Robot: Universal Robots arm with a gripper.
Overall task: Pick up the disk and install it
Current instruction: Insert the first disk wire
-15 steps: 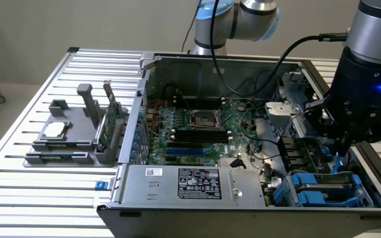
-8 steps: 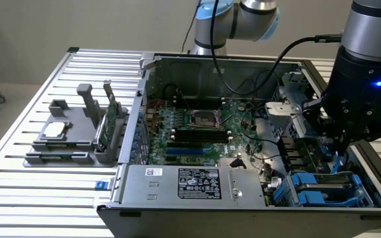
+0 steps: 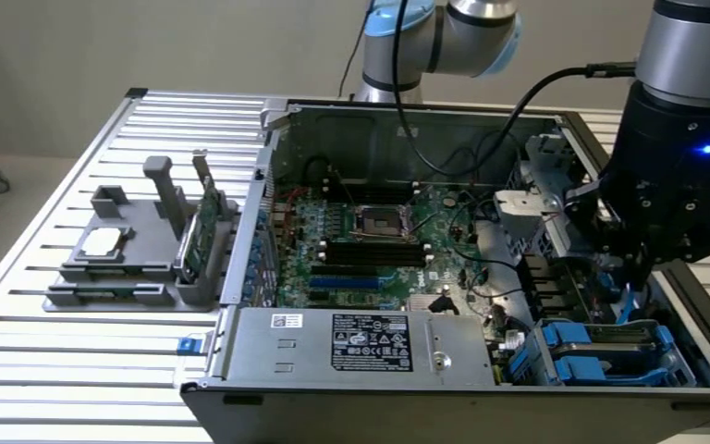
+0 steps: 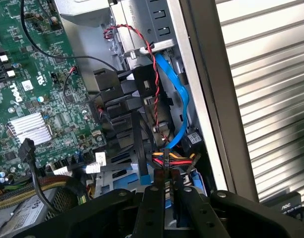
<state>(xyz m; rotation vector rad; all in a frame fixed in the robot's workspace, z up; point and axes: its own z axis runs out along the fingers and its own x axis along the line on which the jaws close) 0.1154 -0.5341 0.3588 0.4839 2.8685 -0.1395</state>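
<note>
Open computer case on a slatted table, with the robot arm lowered into its drive corner.

In the exterior view, from left to right: a grey holder [image 3: 133, 273] is set on the table [image 3: 59, 370], carrying a small square chip [image 3: 101, 242] and an upright green card [image 3: 210, 222]; the computer case [image 3: 454, 414] is laid open, with the motherboard [image 3: 368, 231] exposed behind the power supply [image 3: 355, 347]; the disk [image 3: 614, 344] is seen lying flat between blue rails in the bay at the case's near corner on the exterior view's right; the gripper [image 3: 635, 268] is held just above that bay. In the wrist view the gripper's fingers [image 4: 154, 208] are drawn nearly together beside a blue cable [image 4: 179, 99]; contact with the disk cannot be told.
</note>
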